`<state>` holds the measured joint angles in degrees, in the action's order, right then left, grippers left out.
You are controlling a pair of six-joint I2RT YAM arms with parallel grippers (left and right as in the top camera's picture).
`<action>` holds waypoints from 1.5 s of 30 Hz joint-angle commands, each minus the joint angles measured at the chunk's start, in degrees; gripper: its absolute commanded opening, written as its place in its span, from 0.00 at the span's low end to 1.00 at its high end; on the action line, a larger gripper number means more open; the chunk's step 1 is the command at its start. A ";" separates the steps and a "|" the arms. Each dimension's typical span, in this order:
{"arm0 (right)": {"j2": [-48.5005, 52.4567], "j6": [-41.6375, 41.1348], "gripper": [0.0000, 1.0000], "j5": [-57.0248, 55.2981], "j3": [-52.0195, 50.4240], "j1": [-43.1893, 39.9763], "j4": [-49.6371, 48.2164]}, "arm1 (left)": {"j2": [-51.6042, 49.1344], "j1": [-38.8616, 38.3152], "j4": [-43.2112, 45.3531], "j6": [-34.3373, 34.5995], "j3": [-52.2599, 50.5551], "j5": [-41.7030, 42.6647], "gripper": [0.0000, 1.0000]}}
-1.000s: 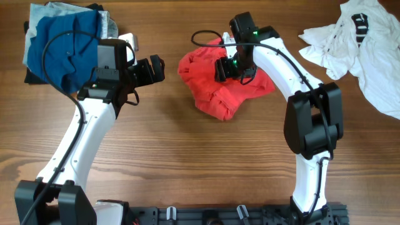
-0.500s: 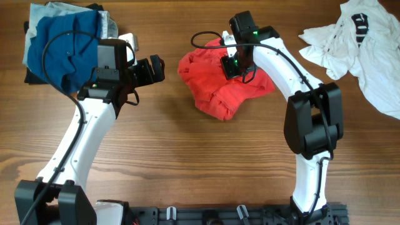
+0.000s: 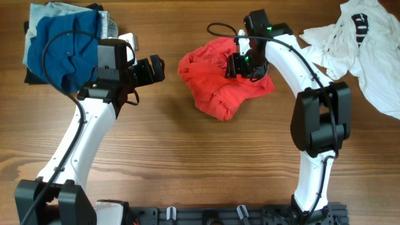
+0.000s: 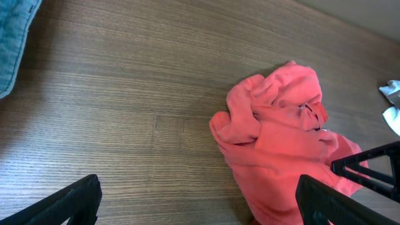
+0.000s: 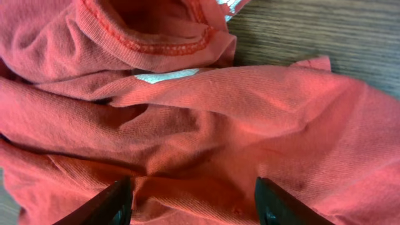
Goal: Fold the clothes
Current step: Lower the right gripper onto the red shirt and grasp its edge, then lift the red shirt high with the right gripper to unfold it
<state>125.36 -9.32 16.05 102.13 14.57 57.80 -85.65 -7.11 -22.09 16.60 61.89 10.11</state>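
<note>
The red T-shirt [image 3: 219,81] lies crumpled in a heap at the table's middle. My right gripper [image 3: 241,65] hovers over its back right part, open; in the right wrist view its fingers [image 5: 195,203] straddle a fold of red fabric [image 5: 206,125] without pinching it, and the ribbed collar [image 5: 156,45] and a bit of white print [image 5: 165,76] show beyond. My left gripper [image 3: 160,69] stands open to the left of the shirt, apart from it; its wrist view shows the jaws [image 4: 199,203] wide over bare wood and the shirt [image 4: 281,144] to the right. A white garment [image 3: 362,50] with black marking lies spread at the back right.
A pile of folded blue and grey clothes [image 3: 62,44] sits at the back left corner; its blue edge [image 4: 12,44] shows in the left wrist view. A scrap of the white garment [image 4: 392,103] shows at that view's right edge. Bare wooden table [image 3: 200,162] fills the front.
My right gripper has shifted to the right and a little back over the red shirt, and the shirt has not moved with it. The left arm has not moved.
</note>
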 commanded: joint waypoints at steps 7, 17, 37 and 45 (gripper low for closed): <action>-2.03 -2.73 0.62 3.32 -4.66 0.39 -1.01 | -0.57 0.26 0.20 -1.36 1.11 -0.74 1.00; -2.03 3.19 0.55 3.28 -6.69 0.42 -3.17 | -0.57 0.26 0.20 -1.36 1.11 -0.76 1.00; -11.08 -5.62 0.04 1.79 -5.31 -4.31 -4.94 | -0.57 0.26 0.92 -1.38 1.11 -0.76 1.00; -20.06 -4.68 0.04 1.81 -5.27 -5.55 -6.91 | -0.57 0.26 2.62 -1.36 1.11 -0.74 1.00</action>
<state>108.77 -13.87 18.15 95.72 8.88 52.62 -85.67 -7.09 -20.47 16.60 61.89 10.11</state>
